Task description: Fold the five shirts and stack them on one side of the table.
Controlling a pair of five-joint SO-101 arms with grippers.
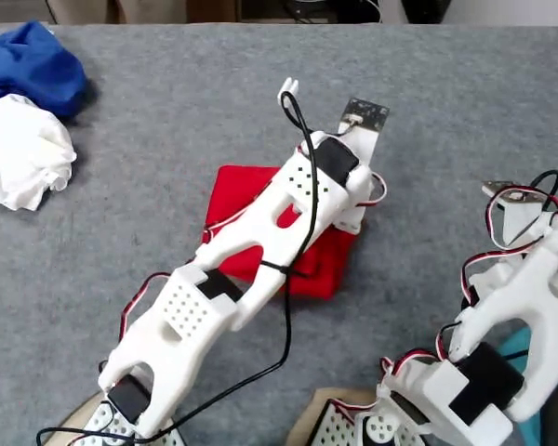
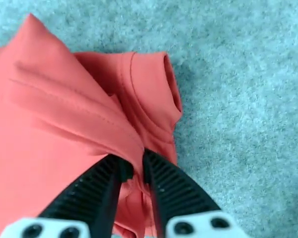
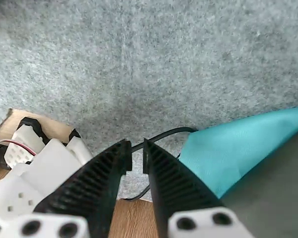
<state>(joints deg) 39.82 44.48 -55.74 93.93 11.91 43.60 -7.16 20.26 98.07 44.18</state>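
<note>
The red shirt (image 1: 240, 190) lies mid-worktop (image 1: 167, 111) under the left arm. It could drag along whole or slip free, because the left hand (image 2: 135, 163) is pinched almost closed on only a thin fold by the collar. It looks half-folded and rumpled. The right hand (image 3: 136, 151) is closed on nothing.

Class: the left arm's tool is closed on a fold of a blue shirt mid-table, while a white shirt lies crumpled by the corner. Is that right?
No. The left wrist view shows the left tool closed on a red shirt, not blue; the white shirt is as stated.
</note>
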